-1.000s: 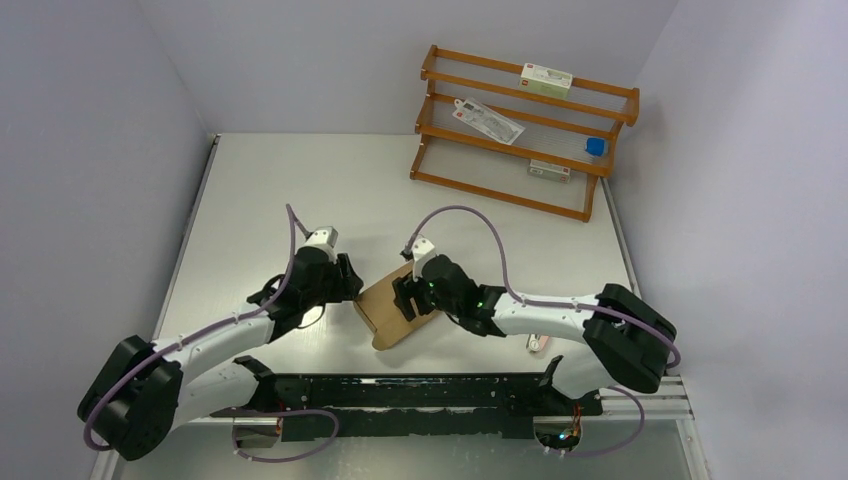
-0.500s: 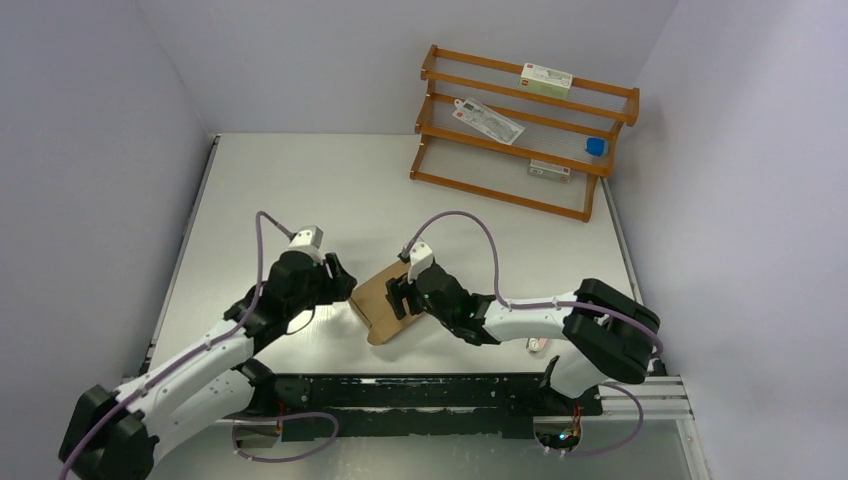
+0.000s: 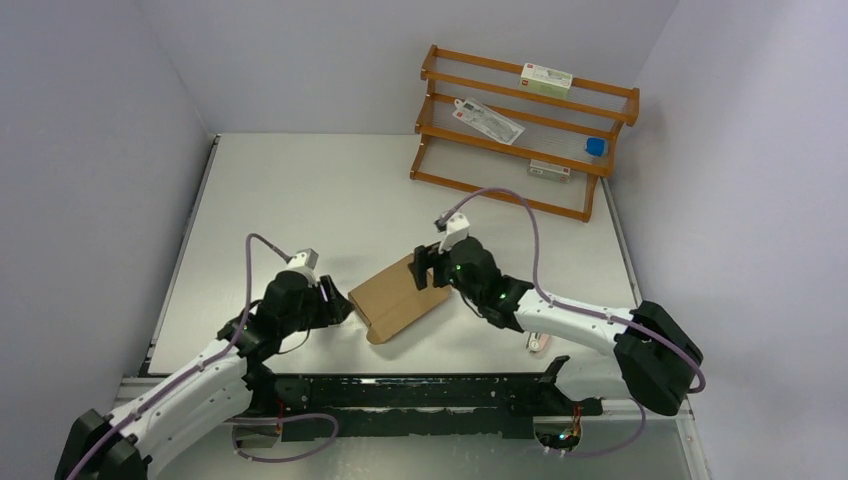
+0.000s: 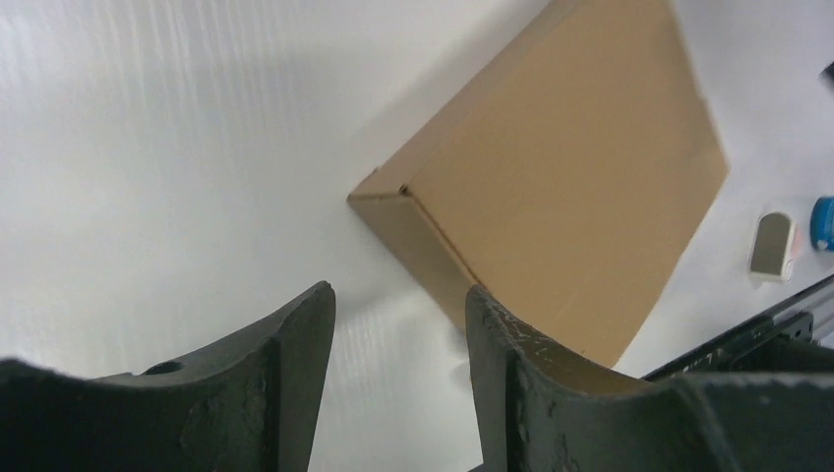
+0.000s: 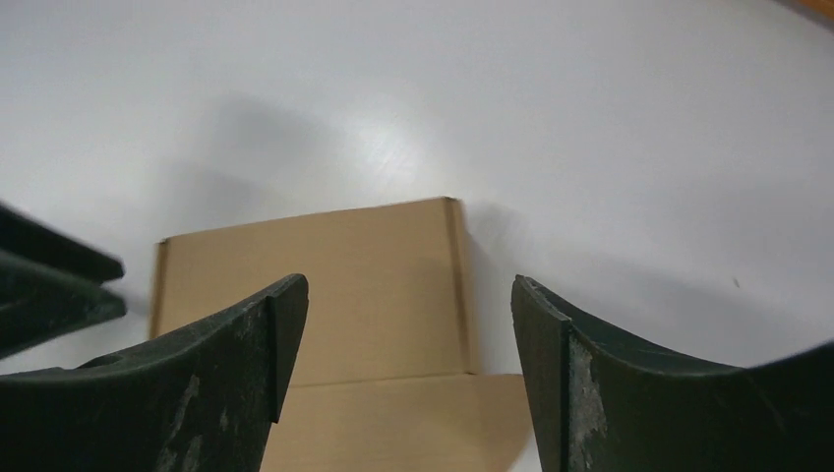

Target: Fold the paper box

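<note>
The paper box (image 3: 400, 298) is a flat, closed brown cardboard carton lying on the white table between the two arms. My left gripper (image 3: 336, 304) hovers just off its left end, open, with only bare table between its fingers; the left wrist view shows the paper box (image 4: 561, 167) beyond my left gripper (image 4: 398, 295). My right gripper (image 3: 430, 268) hangs over the box's far right corner, open wide and holding nothing. In the right wrist view the paper box (image 5: 325, 285) lies below and between the jaws of my right gripper (image 5: 408, 285).
A wooden rack (image 3: 520, 130) with small cartons and packets stands at the back right. A small white object (image 3: 538, 343) lies by the right arm, near the black rail (image 3: 420, 390) at the table's front edge. A small blue item (image 4: 824, 221) shows beside it.
My right gripper has lifted off the box toward its far right corner and opened wider. My left arm has drawn back toward the near left, away from the box's left end.
</note>
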Motion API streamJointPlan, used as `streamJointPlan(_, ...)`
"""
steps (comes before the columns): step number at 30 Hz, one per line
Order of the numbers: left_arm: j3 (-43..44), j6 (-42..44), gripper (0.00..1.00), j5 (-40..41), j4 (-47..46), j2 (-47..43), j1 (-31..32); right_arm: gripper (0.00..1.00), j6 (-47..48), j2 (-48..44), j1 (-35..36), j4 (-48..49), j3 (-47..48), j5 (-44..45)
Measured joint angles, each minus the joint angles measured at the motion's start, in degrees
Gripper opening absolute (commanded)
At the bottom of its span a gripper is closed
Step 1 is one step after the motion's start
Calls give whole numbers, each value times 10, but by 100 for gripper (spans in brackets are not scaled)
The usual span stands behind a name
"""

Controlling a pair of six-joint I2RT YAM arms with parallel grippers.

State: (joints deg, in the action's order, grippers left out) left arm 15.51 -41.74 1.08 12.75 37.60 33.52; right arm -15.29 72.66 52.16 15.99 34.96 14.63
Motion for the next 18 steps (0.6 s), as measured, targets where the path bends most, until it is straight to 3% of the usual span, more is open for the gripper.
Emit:
streamJointPlan(6,-12,-16,55,-40,-56,80,0,74,-41,9,-87,7,-44,-82)
streamJointPlan(14,-12,-27,55,-54,-127,108,0,64,-88,59,-123,57,-74,-176)
streamJointPlan(18,-12,-27,47,-55,-158,143,1,57,-107,76,-126,80,-87,-195)
